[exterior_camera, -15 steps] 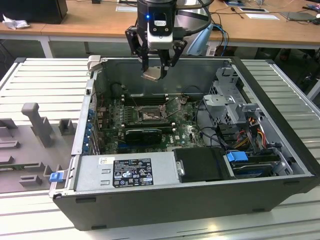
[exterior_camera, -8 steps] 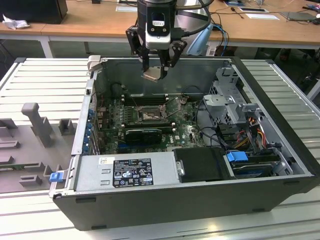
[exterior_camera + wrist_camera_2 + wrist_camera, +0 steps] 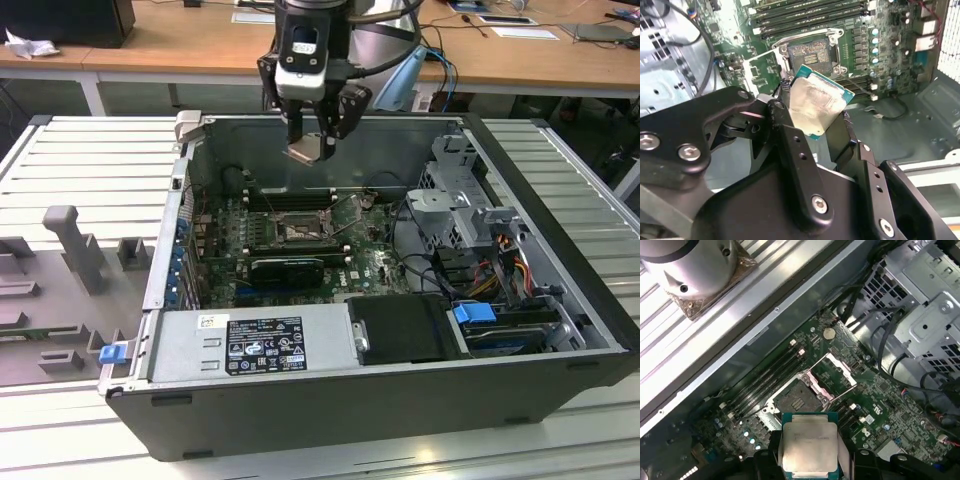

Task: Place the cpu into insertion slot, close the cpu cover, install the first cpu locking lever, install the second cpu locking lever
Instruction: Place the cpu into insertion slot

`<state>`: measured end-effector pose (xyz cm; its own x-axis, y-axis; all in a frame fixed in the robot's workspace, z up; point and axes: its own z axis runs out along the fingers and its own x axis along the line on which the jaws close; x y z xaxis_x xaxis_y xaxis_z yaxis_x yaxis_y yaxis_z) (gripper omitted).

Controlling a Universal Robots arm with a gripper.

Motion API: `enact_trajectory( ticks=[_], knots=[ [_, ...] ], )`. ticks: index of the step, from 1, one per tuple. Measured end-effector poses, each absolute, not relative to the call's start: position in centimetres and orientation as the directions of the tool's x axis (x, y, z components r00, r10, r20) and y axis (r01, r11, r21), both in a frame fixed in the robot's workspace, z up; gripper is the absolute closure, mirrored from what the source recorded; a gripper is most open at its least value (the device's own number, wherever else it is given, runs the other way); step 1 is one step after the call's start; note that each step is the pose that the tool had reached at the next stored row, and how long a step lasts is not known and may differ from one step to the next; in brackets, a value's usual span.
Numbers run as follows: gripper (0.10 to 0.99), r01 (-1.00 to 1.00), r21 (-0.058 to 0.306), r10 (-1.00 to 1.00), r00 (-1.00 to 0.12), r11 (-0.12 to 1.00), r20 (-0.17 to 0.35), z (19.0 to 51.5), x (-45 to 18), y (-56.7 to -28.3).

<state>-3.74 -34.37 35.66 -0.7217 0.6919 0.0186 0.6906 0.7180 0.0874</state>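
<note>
Gripper (image 3: 312, 150) is clenched on the cpu (image 3: 304, 151), hanging over the open pc case (image 3: 560, 215), up near its far rim and well clear of the board (image 3: 372, 262). Ext view: socket (image 3: 297, 232) sits at 6 o'clock from the gripper, mid-board, w/ RAM slots (image 3: 285, 198) at the socket's 12 o'clock. PSU (image 3: 255, 345) is at 6 o'clock of the board, drive cage (image 3: 462, 205) at 3 o'clock, cables (image 3: 500, 270) at 5 o'clock of the cage. Case lies on its side on a slatted metal table (image 3: 90, 150). Second wrist view: cpu (image 3: 817, 105) is pinched by two opp. edges between the black fingers (image 3: 787, 127). Silvery lid faces the cam, green edge showing, chip tilted rel. to the board. Socket (image 3: 810, 52) is beyond it, open, contact field exposed, apart from the cpu. Cover (image 3: 762, 67) is swung open just beside the socket, board visible thru its window. First wrist view: cpu (image 3: 810, 445) is near the socket (image 3: 799, 399) but not in it. Cover (image 3: 836, 374) stands flipped off on the socket's drive-cage side, RAM slots (image 3: 767, 377) run along an adjacent side, and a coin cell (image 3: 828, 333) sits near the cover.
</note>
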Motion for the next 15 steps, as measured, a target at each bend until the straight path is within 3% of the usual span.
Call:
enact_trajectory(
  ticks=[15],
  knots=[
    [0.557, 0.886, 0.087, 0.889, -0.458, 0.455, 0.019, 35.24, -3.74, -34.37]
  ],
)
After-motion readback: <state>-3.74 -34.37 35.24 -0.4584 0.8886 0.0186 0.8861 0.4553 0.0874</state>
